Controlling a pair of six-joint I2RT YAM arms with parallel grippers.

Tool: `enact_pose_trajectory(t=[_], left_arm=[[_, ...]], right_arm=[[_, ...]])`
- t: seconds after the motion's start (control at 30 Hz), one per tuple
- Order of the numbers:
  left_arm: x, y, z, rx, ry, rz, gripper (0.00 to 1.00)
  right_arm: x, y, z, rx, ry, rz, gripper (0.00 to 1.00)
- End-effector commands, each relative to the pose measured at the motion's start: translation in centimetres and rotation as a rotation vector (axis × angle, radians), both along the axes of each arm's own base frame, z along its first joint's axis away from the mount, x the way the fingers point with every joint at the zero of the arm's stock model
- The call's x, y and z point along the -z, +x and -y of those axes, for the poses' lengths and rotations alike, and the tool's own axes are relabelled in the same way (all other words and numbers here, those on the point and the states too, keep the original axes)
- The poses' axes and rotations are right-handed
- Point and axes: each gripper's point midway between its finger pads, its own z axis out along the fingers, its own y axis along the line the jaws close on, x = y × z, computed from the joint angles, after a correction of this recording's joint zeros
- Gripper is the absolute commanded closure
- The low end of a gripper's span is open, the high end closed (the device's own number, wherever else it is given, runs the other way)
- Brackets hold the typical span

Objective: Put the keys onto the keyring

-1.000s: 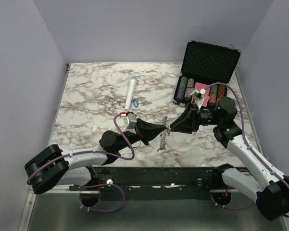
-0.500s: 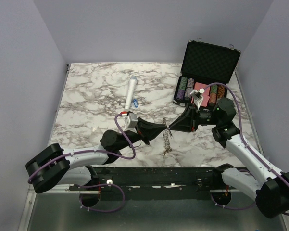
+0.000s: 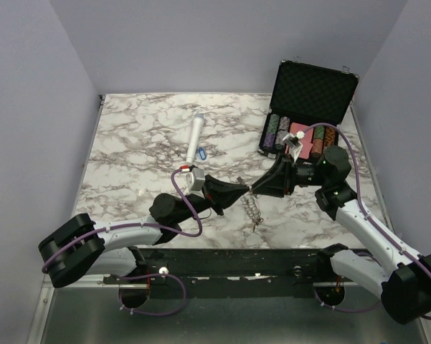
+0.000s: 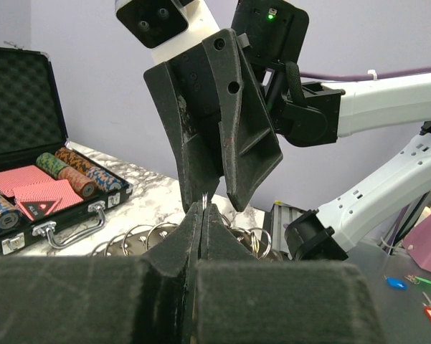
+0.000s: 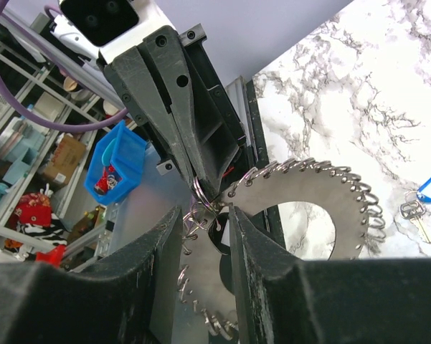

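Right in the middle of the marble table, towards its near edge, the two claws meet tip to tip. The left claw is pressed fully closed. From the right wrist view, its black fingers come down onto one of the small wire loops on the rim of the keyring and pinch it there. The left wrist view shows a thin sliver of metal rising out of the seam between those closed fingers.

The right claw faces it from the right with its jaws partly apart. A narrow gap shows between the two fingers, and the same cluster of wire loops sits in that gap at the fingertips. I cannot tell whether either finger actually touches the wire.

The keyring is a flat grey plate with a wide centre hole and wire loops all round its edge. From above it shows nearly edge-on, hanging tilted just below and to the near side of the point where the claws meet.

One key with a blue tag lies flat on the marble, farther back and to the left of both claws. It sits just beside the near end of a white cylinder and well apart from the keyring. At the far right an open black case holds rows of poker chips.
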Motion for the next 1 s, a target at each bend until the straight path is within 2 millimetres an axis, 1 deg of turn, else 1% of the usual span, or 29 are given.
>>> enact_pose_trajectory(t=[0.0,0.1,0.2,0.37,0.57,0.7,0.8,0.9,0.97], left_arm=[[-7.6,-1.9,-2.4,0.012,-0.262,0.176,1.0],[-7.6,-1.9,-2.4,0.008,-0.26,0.178,1.0],[-7.9,-2.0,-2.5,0.011,-0.269,0.183,1.0],[-8.2,-2.2,-2.6,0.013,-0.278,0.194,1.0],[-8.7,-2.2,-2.8,0.01,-0.294,0.201,1.0],[-8.9,-2.2,-2.7,0.013,-0.3,0.198,1.0],[-8.7,-2.2,-2.4,0.024,-0.292,0.198,1.0],[-8.6,-2.2,-2.2,0.033,-0.288,0.196,1.0],[-8.4,-2.2,-2.0,0.036,-0.282,0.193,1.0]], right_arm=[[-0.4,0.3,0.0,0.008,0.009,0.03,0.59],[-0.5,0.4,-0.1,0.009,0.009,0.03,0.63],[0.3,0.6,-0.1,0.013,-0.011,0.015,0.64],[0.9,0.9,-0.1,0.031,-0.025,0.013,0.65],[1.1,1.1,-0.1,0.03,-0.035,0.031,0.74],[1.4,1.1,-0.2,0.028,-0.045,0.033,0.74],[1.5,1.0,-0.3,0.022,-0.049,0.044,0.71],[1.5,0.9,-0.3,0.013,-0.053,0.053,0.6],[1.1,0.6,-0.3,-0.003,-0.047,0.076,0.58]])
